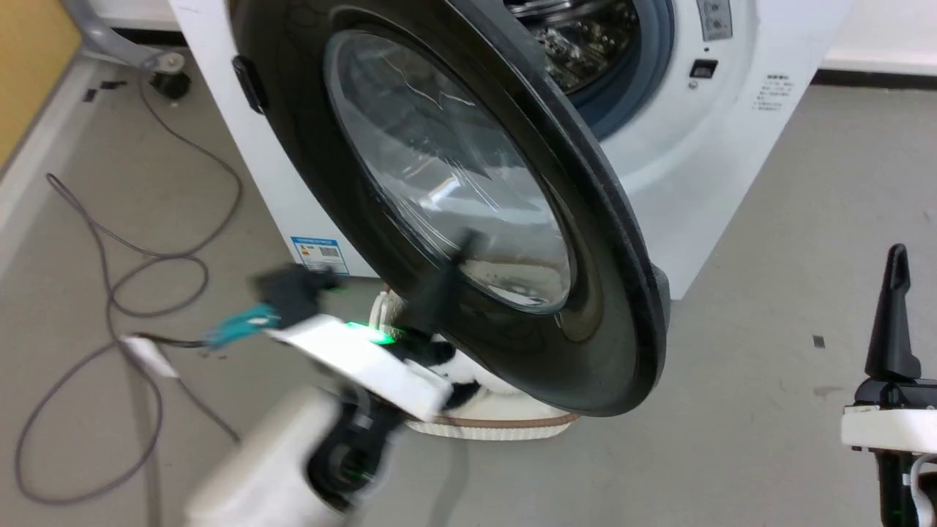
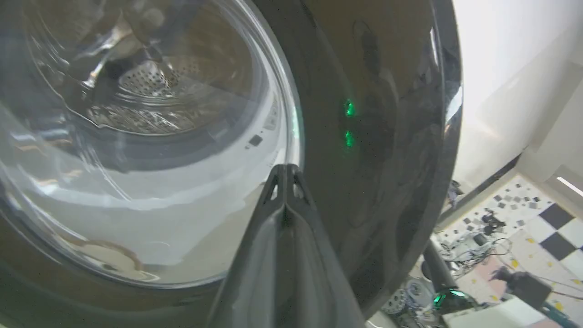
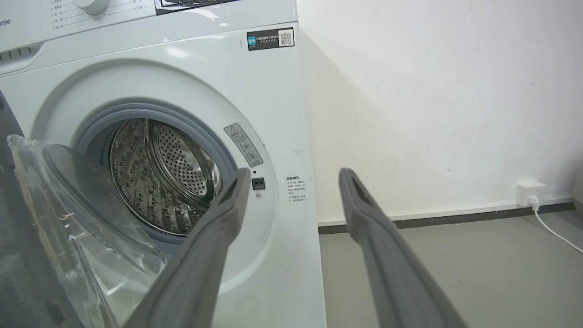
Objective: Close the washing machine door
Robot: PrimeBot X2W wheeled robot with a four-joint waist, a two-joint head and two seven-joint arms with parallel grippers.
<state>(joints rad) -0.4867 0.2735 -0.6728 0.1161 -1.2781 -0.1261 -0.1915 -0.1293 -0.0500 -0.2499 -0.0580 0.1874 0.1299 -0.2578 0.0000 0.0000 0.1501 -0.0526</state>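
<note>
The washing machine door (image 1: pixel 607 219), a glossy black disc with a bulging glass window, stands half open in front of the white washing machine (image 1: pixel 703 154). The steel drum (image 1: pixel 578 36) shows behind it. My left gripper (image 1: pixel 463 245) is blurred, its fingers pointing up at the lower part of the window. In the left wrist view it (image 2: pixel 284 172) is shut, with its tip at the window's rim on the door (image 2: pixel 378 191); I cannot tell if it touches. My right gripper (image 1: pixel 897 258) hangs at the lower right, away from the door. It (image 3: pixel 294 176) is open and faces the machine (image 3: pixel 273 114) and drum (image 3: pixel 164 173).
A cream basket (image 1: pixel 498 426) sits on the floor under the door's lower edge. Loose grey cables (image 1: pixel 110 293) loop over the floor at the left. A wall socket with a white cord (image 3: pixel 528 191) is at the far right. Grey floor (image 1: pixel 790 307) lies to the right of the machine.
</note>
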